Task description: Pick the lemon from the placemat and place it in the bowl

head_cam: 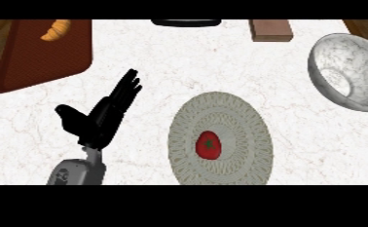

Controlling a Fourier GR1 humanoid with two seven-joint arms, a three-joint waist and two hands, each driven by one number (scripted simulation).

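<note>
Red tomato-like fruit w/ green stem, not a lemon by looks, lies on round woven placemat lower center-right of frame, just below mat's middle, nothing touching it. Marbled grey bowl sits at right edge, upper right, well apart from mat. Left hand at lower left, open, fingers straight & pointing up-right, holding nothing; croissant on brown board upper left, small brown block & dark object at top edge.

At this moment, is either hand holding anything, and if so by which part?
Nothing is held. The left hand is open, fingers straight, over bare counter. The red fruit lies untouched on the placemat. The right hand is out of view.
</note>
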